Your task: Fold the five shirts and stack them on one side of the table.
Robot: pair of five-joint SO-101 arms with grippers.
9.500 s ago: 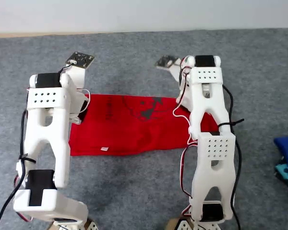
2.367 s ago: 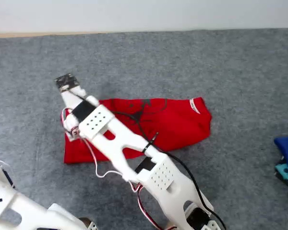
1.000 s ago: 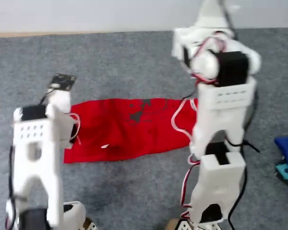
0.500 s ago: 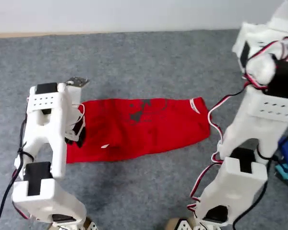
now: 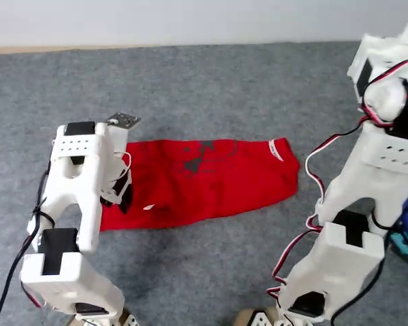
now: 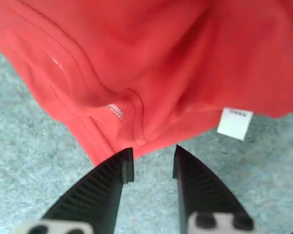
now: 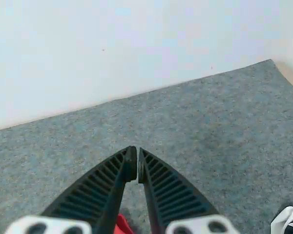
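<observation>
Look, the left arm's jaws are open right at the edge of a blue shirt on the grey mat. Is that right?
Not quite. The shirt at the left arm's jaws is red, not blue, as the left wrist view shows. The rest is right: the jaws are open at its edge, and it lies on the grey mat.

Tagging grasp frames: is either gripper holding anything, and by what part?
Nothing is held. The left gripper is open just at the red shirt's edge, not closed on it; the right gripper is shut on nothing.
</observation>
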